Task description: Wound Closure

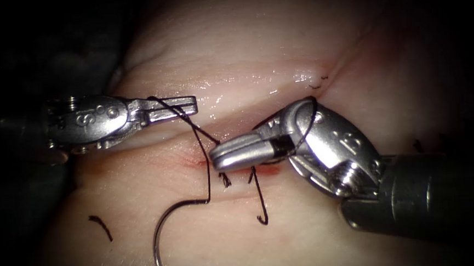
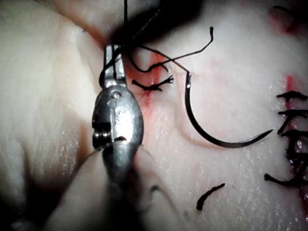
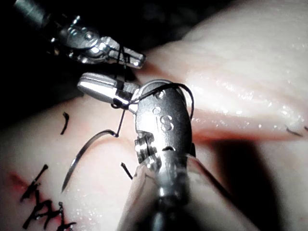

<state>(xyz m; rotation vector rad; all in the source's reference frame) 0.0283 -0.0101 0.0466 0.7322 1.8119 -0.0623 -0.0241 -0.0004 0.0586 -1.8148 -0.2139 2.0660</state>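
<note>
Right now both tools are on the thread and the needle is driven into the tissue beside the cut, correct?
Not quite. The needle lies free on the tissue, not in it; the left wrist view shows its whole curve bare. Only the left tool holds the thread, which loops around the right tool.

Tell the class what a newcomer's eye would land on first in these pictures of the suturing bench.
Two shiny metal tools meet over the cut in the pale pork tissue: the left hand and the right hand, both shut, the left one on the thin black thread, which loops around the right tool. Next comes the dark curved steel needle, lying free on the tissue, held by neither tool.
</note>
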